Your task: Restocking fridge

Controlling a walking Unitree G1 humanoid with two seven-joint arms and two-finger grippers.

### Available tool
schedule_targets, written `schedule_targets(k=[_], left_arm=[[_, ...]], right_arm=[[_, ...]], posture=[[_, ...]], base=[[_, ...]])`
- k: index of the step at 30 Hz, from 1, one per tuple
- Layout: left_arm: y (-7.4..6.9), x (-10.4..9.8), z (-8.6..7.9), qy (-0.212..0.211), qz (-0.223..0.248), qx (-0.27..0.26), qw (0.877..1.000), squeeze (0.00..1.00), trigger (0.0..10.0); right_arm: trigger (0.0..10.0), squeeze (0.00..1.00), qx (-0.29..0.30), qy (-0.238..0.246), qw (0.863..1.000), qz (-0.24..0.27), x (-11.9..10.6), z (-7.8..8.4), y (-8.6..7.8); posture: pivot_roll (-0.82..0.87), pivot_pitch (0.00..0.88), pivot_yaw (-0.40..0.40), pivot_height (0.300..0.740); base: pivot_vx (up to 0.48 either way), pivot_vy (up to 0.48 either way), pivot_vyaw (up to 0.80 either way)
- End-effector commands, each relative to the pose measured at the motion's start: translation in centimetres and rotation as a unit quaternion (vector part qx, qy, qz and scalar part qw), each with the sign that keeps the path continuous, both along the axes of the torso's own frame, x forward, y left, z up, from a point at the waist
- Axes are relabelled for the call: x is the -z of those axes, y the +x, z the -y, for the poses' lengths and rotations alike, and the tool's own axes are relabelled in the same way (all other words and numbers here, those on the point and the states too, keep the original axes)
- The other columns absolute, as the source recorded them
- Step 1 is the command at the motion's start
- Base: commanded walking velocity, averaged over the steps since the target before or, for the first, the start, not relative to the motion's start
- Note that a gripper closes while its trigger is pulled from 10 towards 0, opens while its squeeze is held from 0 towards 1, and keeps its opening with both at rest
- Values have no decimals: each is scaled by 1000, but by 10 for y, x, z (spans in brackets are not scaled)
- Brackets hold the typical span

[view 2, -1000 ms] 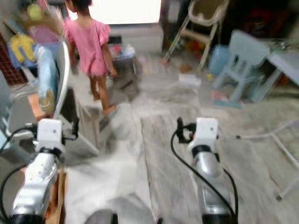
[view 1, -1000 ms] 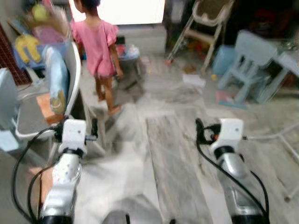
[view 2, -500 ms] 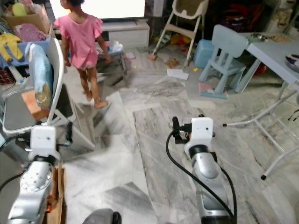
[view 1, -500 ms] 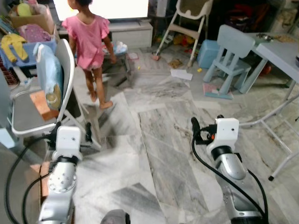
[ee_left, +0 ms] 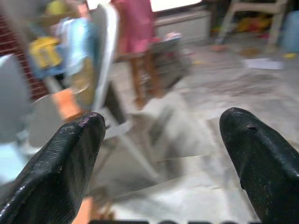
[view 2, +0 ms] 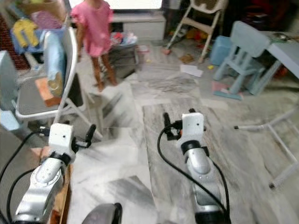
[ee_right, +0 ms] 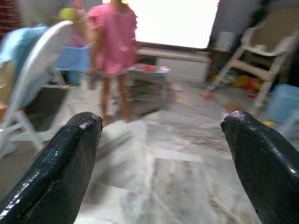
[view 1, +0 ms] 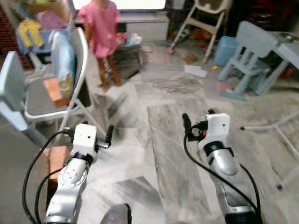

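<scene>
Left eye view: both silver arms are raised over a grey marble floor (view 1: 163, 140); the left claw (view 1: 108, 135) and right claw (view 1: 186, 122) point forward, neither touching anything. A folding chair (view 1: 56, 88) stands at the robot's left with a light blue cloth (view 1: 63, 56) over its back. Beyond it stands a person in a pink dress (view 1: 100, 25), back to the camera. To the right are a small pale blue chair (view 1: 245, 51) and, at the frame edge, a pale blue counter (view 1: 287, 49). Right eye view: same layout (frame slightly blurred); a white high chair (view 2: 198, 18) stands at the far wall. No fridge or stock item can be made out, so I cannot tell where the task's thing is. Left wrist view: the 2 black fingers (ee_left: 60, 172) are spread wide apart, nothing between them, chair and person ahead. Right wrist view: its fingers (ee_right: 254, 158) are likewise spread wide and hold nothing; a bright TV screen lies beyond.
</scene>
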State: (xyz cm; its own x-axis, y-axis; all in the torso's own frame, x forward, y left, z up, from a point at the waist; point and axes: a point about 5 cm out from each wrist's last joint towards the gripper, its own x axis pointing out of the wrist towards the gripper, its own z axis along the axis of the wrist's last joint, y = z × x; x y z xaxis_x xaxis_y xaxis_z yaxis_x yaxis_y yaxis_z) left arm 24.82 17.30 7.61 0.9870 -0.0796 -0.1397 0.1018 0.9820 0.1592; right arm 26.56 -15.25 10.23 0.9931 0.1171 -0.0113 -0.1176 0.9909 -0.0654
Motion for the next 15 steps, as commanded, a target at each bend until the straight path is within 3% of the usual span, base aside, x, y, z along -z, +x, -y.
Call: schedule_targets(k=[1, 8, 12, 15], left_arm=[[-1, 0, 0, 8, -8, -2, 1000, 0, 10000], [-5, 3, -3, -11, -15, -9, 1000, 0, 10000], [-5, 3, -10, 6, -11, -21, 1000, 0, 10000], [-5, 4, -13, -3, -15, -34, 999, 0, 10000]], right_arm=[[10000, 0, 0, 1, 1000, 3, -1, 1, 2], [10000, 0, 0, 2, 1000, -1, 1, 2, 5], [10000, 0, 5, 0, 1000, -3, 3, 3, 5], [10000, 0, 14, 8, 1000, -6, 4, 5, 6]], posture=[[104, 0, -19, 740], [124, 0, -26, 740], [127, 0, -32, 740], [131, 0, -41, 740]], base=[[0, 0, 800], [0, 0, 800], [0, 0, 781], [0, 0, 0]])
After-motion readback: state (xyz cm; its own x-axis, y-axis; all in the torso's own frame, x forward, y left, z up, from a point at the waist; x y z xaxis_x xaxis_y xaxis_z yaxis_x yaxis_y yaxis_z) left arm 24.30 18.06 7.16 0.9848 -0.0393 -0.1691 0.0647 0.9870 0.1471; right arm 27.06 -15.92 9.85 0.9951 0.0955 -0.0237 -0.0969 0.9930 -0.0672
